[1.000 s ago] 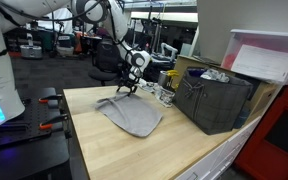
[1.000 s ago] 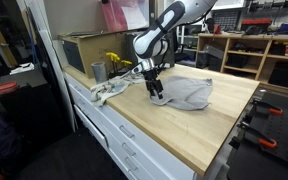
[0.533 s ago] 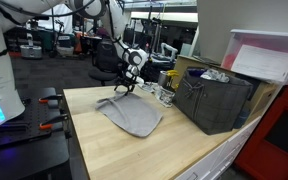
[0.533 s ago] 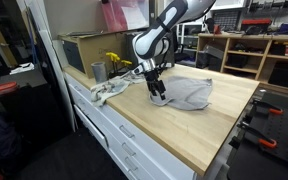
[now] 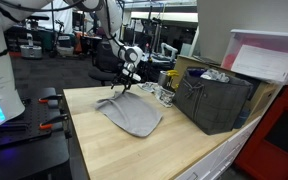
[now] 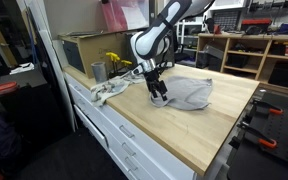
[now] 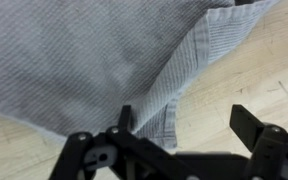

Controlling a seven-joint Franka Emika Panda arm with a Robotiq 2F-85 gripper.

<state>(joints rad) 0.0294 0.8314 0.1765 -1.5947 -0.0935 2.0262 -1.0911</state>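
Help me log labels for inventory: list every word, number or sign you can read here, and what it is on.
None readable. The gray cloth under the open tool is plain. The pale front of the pink bin is too blurred to read; the black crate shows no label.

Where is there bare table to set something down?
Widest bare table: from the cloth to the drawer-side edge. A narrow strip between cloth and bin. Crowded: the corner with can and rag, beside the open gripper over the cloth's edge.
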